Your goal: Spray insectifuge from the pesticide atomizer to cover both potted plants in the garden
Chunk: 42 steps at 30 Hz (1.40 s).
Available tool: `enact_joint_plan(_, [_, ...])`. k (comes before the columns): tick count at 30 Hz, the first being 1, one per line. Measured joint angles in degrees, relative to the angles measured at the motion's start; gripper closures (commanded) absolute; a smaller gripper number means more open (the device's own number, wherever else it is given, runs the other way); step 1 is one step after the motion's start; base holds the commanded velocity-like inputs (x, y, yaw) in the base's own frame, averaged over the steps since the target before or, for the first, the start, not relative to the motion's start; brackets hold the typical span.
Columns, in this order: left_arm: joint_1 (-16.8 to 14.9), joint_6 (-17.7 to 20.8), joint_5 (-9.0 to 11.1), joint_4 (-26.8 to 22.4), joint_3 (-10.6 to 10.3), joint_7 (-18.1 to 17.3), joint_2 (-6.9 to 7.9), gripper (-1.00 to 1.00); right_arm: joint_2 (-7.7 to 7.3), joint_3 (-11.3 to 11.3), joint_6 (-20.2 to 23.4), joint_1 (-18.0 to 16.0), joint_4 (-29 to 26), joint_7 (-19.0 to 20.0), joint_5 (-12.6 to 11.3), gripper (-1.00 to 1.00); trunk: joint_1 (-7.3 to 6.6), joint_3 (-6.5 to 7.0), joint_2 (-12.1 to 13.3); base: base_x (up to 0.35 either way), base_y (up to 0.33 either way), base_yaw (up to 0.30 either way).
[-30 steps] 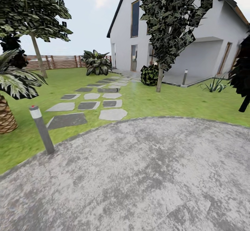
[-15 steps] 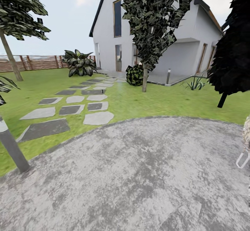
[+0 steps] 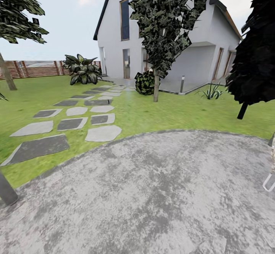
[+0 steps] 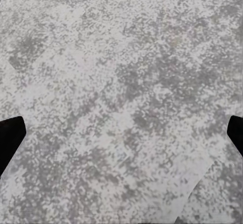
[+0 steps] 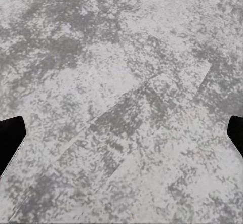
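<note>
From the head: grey round patio (image 3: pixel 160 192) across the foreground, lawn (image 3: pixel 183 112) beyond it, stepping stones (image 3: pixel 74 122) running away at left towards a white house (image 3: pixel 198 51); slat fence (image 3: pixel 34 69) at far left behind a broad-leaved striped plant (image 3: pixel 81 69); a leafy tree (image 3: pixel 162 20) mid-lawn with a round shrub (image 3: pixel 145 82) at its foot, a small bollard (image 3: pixel 182 84) by the house, a very dark tree (image 3: pixel 256 55) at right; base of a grey post (image 3: pixel 7 191) cut by the left edge; a pale framed thing (image 3: pixel 269 179) cut by the right edge, too little shown to name.

From the wrists, close over speckled grey stone: left gripper (image 4: pixel 121 135) with dark fingertips (image 4: pixel 10 138) at opposite edges of the picture, spread wide, nothing between; right gripper (image 5: pixel 121 135) likewise, fingertips (image 5: pixel 10 140) far apart, released, with a straight seam (image 5: pixel 126 100) crossing the stone (image 5: pixel 101 42) beneath.

Atomizer and potted plants: place and pointing cannot be told from these pictures.
</note>
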Motion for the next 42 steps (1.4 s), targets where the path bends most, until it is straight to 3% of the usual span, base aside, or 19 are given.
enact_joint_plan(5, [-0.3,-0.2,0.2,-1.2,-0.1,0.2,-0.22,-1.00,0.00,-0.3,0.0,0.0,-0.1,-0.1,0.0,-1.00,0.00,-0.20,0.0,0.338,0.000,0.152])
enact_joint_plan(13, [-1.7,-3.8,0.2,-1.7,0.0,0.3,-0.79,-1.00,-0.06,-0.4,-0.2,0.0,-0.2,-0.2,-0.2,-1.00,0.00,-0.65,0.0,0.338,-0.002,0.203])
enact_joint_plan(19, [-1.4,-4.2,1.5,-1.6,1.2,0.6,-0.78,-1.00,-0.13,-0.6,-3.7,0.0,-1.3,-0.1,-0.3,-1.00,0.00,-1.03,0.0,0.338,-0.077,0.169])
enact_joint_plan(24, [-1.3,-4.3,2.3,-1.5,2.6,0.5,-0.33,-1.00,-0.54,-0.6,-6.3,0.0,-4.5,-0.1,-0.3,-1.00,0.00,-1.12,0.0,0.338,-0.101,0.039])
enact_joint_plan(42, [-1.2,-4.2,2.2,0.2,2.5,-0.3,-0.18,-1.00,-0.27,0.0,-6.8,0.0,-4.4,0.2,0.1,-1.00,0.00,-1.14,0.0,0.338,-0.016,0.001])
